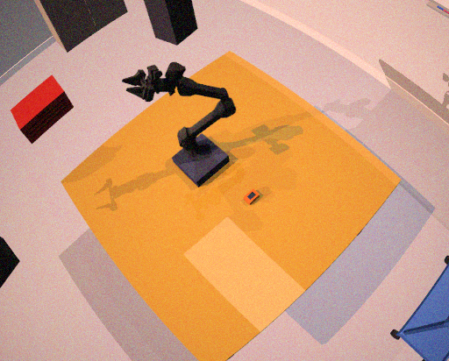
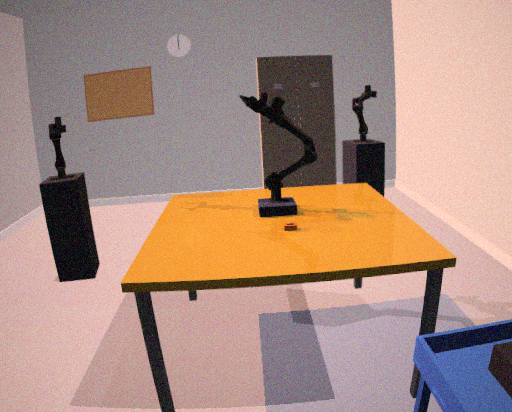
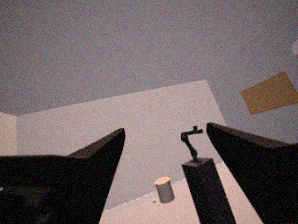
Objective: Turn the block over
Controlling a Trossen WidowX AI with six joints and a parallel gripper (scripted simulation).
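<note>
A small orange block [image 1: 251,196] [image 2: 291,226] lies flat on the yellow table [image 1: 317,210] [image 2: 217,250], a little in front of the arm's dark base [image 1: 201,164] [image 2: 277,206]. Its dark marked side faces up. My gripper [image 1: 131,85] [image 2: 246,99] [image 3: 165,129] is open and empty. It is raised high in the air, pointing away from the block toward the far wall, beyond the table's back edge. The block does not show in the wrist view; the two open fingers, the wall and the floor show there.
A paler rectangle [image 1: 243,272] is marked on the table near its front. Off the table stand black pedestals with other arms [image 2: 68,225] [image 2: 363,160] [image 3: 207,190], a red box [image 1: 41,107], a blue cart [image 1: 440,311] [image 2: 462,365] and a white cylinder [image 3: 164,190].
</note>
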